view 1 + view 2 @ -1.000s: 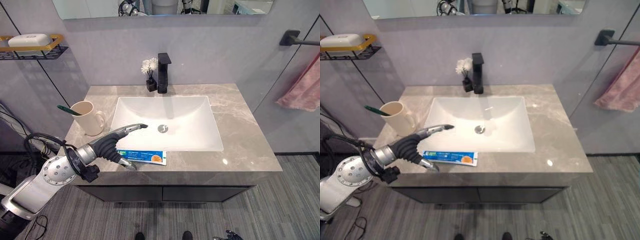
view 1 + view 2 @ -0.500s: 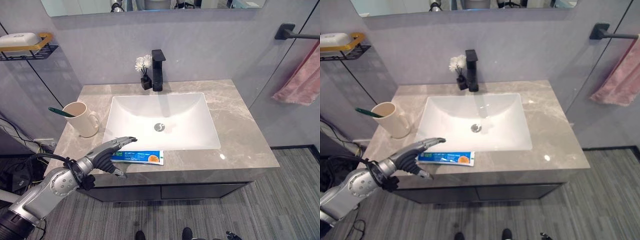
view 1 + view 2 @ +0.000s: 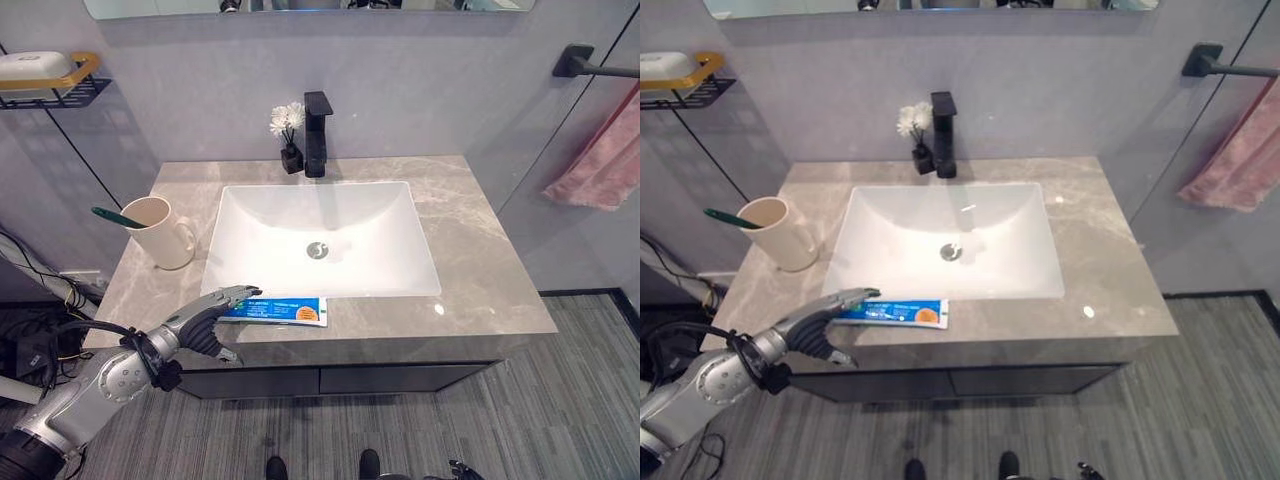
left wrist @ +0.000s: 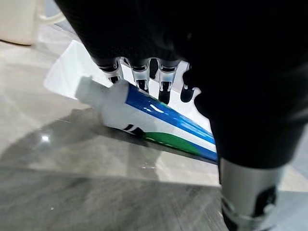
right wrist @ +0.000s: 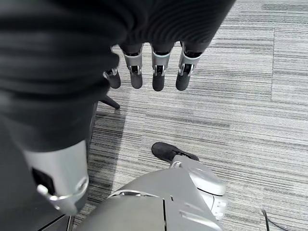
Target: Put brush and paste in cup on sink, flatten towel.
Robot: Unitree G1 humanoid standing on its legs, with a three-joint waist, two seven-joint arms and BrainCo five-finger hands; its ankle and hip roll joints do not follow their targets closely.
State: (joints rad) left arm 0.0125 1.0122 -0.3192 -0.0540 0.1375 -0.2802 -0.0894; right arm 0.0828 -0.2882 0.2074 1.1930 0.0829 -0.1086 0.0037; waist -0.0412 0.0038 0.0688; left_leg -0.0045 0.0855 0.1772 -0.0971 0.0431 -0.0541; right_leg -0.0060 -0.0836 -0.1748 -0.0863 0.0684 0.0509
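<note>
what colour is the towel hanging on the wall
Pink; the towel shows best in the left eye view.

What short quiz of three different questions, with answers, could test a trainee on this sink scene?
1. True or false: the toothbrush already stands in the cup.
2. Where does the toothpaste lie?
A. in the basin
B. on the counter's front edge
C. on the wall shelf
3. Fill in: the left robot hand reaches with open fingers for the ____.

Key: 1 true; 2 B; 3 toothpaste.
</note>
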